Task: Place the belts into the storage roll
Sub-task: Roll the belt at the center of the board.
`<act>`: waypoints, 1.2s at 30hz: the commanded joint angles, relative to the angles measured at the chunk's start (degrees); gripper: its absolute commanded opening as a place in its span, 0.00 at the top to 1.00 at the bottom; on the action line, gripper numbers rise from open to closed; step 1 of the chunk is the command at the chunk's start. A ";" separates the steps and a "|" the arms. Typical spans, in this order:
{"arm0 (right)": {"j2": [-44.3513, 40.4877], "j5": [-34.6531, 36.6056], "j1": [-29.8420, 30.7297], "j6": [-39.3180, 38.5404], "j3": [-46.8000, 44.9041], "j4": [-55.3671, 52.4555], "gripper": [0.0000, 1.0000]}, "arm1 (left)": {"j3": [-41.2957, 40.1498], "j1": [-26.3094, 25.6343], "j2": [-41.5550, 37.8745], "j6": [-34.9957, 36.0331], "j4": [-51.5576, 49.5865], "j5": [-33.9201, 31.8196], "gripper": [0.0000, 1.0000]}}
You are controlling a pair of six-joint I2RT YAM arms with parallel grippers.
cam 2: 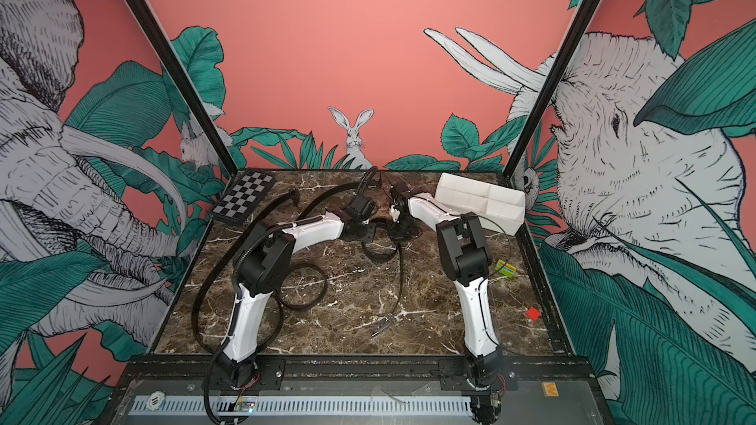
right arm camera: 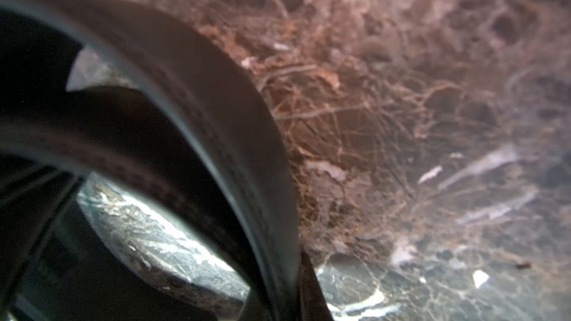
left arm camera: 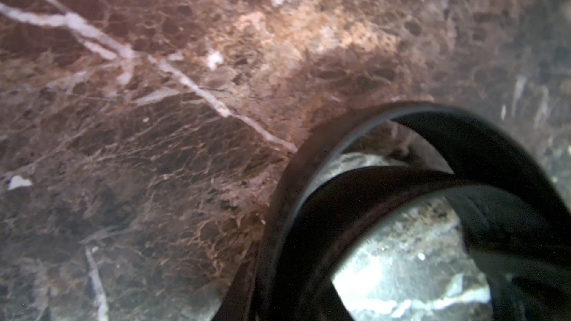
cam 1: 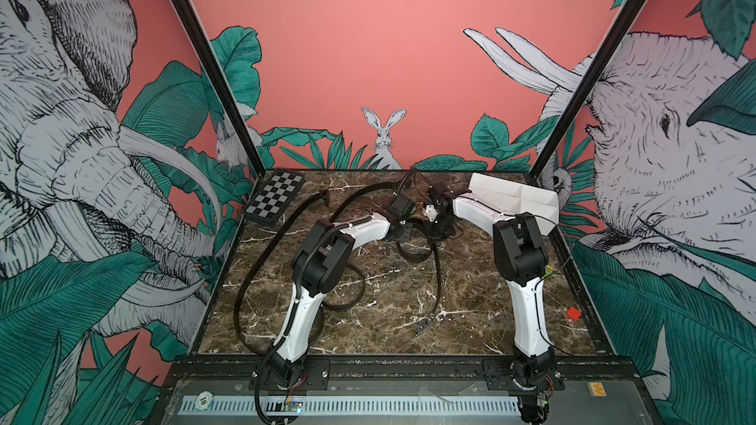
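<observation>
**Top views: my two arms meet at one coiled belt, box well apart**

In both top views I reach over a dark brown marble desk point(cam 1: 470, 288) veined in white. Around it stand pink walls point(cam 1: 368, 34) painted with elephants, green leaves and a rabbit point(cam 1: 383, 136), with black frame posts at the far corners.

My left fingers point(cam 1: 403, 237) and right fingers point(cam 1: 439, 233) meet near the desk's middle, at a coiled belt point(cam 1: 412, 264). Its tail runs toward me to a buckle point(cam 1: 423, 327) lying on the marble. My right fingers are closed, but I cannot tell whether the strap is caught between them. Nor can I tell how my left fingers stand: the left wrist view shows only blurred belt loops on the marble.

A long belt point(cam 1: 238, 308) sweeps along the desk's left side, and a third belt point(cam 2: 304, 307) loops beside my left arm. The white box point(cam 1: 511, 194) sits at the far right corner, behind my right arm and apart from every belt.

A checkerboard point(cam 1: 276, 198) lies at the far left corner. A red block point(cam 1: 573, 313) and a green block point(cam 2: 506, 269) lie near the right edge.
</observation>
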 commanded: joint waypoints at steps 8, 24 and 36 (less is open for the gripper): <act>0.21 3.00 0.64 2.71 -3.59 -2.85 1.00 | -13.02 -1.89 -7.74 -0.88 -12.79 7.39 0.33; -0.17 2.93 0.73 3.12 -3.55 -2.57 1.00 | -23.93 -9.76 -30.53 -3.59 -1.02 -1.62 0.17; 0.16 2.64 0.97 3.24 -3.32 -2.85 1.00 | -15.82 -21.86 -23.97 13.76 -0.22 16.51 0.17</act>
